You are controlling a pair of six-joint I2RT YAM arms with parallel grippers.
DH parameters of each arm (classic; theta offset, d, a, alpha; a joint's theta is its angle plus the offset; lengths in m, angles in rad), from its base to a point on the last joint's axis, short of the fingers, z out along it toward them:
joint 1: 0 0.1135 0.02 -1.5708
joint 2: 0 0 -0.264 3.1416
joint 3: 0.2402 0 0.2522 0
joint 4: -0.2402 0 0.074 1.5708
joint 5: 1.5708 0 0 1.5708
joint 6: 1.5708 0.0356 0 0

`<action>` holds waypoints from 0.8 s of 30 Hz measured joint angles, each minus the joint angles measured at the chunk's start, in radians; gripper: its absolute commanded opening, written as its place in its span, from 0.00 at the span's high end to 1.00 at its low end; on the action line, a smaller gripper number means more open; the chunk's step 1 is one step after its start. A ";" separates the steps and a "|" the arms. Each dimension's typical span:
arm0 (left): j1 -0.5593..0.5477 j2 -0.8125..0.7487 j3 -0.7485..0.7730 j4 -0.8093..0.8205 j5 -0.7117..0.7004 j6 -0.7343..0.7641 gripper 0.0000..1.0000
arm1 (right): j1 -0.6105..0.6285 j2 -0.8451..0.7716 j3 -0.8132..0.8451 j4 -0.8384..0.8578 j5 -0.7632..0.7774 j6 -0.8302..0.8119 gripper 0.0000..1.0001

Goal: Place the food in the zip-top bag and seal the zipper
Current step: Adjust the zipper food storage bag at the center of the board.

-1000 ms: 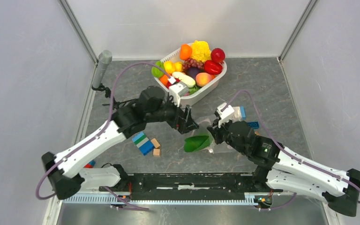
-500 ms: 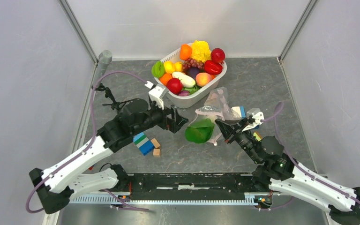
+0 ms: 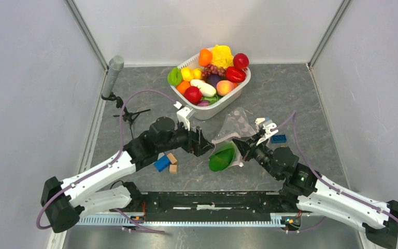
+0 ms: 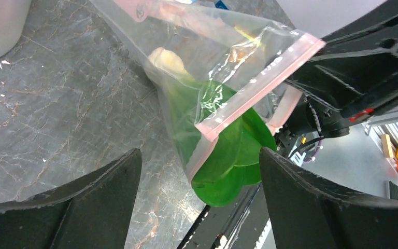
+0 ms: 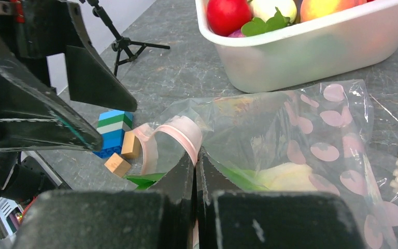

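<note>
Right gripper pinches the zipper mid-frame — left gripper, spread wide, must nudge the protruding green vegetable deeper into the zip-top bag.

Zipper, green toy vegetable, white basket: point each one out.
zipper (image 4: 259, 86): left wrist view, middle of the pink strip.
green toy vegetable (image 4: 230, 175): left wrist view, leaf lobe below the strip.
white basket (image 5: 300, 59): right wrist view, near side wall.

A white basket stands at the back, blue and tan blocks nearer, a black tripod left.
</note>
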 measured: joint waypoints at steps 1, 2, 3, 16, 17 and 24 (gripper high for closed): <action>0.000 -0.014 -0.008 -0.001 0.002 0.000 0.11 | 0.000 0.006 0.002 -0.003 -0.001 0.002 0.99; 0.000 -0.027 -0.011 0.000 0.003 0.000 0.12 | 0.000 0.010 0.003 -0.005 -0.001 0.003 0.99; 0.000 -0.034 -0.011 0.006 0.006 0.000 0.14 | 0.000 0.013 0.004 -0.009 -0.001 0.005 0.99; -0.024 0.006 -0.095 0.093 -0.016 -0.005 0.22 | 0.000 0.069 0.039 -0.016 -0.028 0.006 0.98; -0.027 0.008 -0.102 0.103 -0.028 -0.006 0.23 | 0.000 0.071 0.042 -0.016 -0.029 0.006 0.98; -0.053 0.058 -0.161 0.218 -0.127 -0.042 0.42 | 0.000 0.079 0.058 -0.016 -0.046 0.008 0.98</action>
